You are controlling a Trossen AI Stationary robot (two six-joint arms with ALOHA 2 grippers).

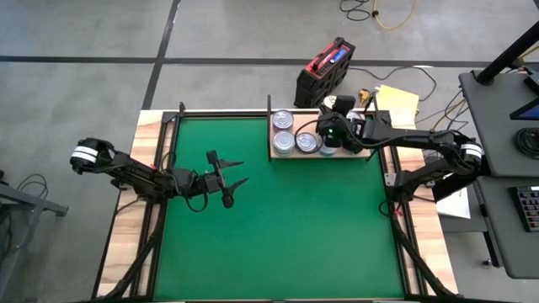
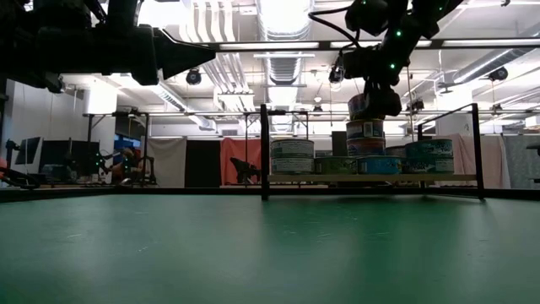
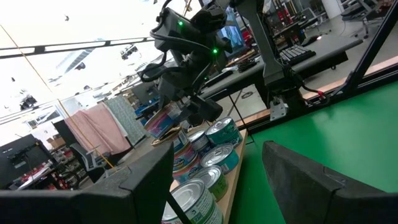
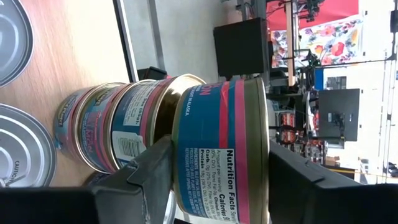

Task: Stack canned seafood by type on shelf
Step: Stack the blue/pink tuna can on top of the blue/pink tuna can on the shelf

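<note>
From above, the right gripper [image 1: 330, 135] reaches over the pale wooden shelf [image 1: 368, 154] at the far edge of the green mat [image 1: 278, 219], where silvery-lidded tins [image 1: 284, 142] sit, while the left gripper [image 1: 233, 179] hovers over the mat with fingers spread and empty. At table height, the right gripper [image 2: 374, 100] holds a can [image 2: 364, 107] above a stack on the shelf. Its wrist view shows both fingers [image 4: 146, 174] clamped on that blue-and-pink can [image 4: 221, 149].

I'm seeing a green mat [image 1: 278, 219] covering the surface, a red-and-black case [image 1: 325, 71] lying on the floor behind it, and yellow papers [image 1: 397, 103] sitting beside that — a keyboard [image 1: 528, 207] edging in at right.
</note>
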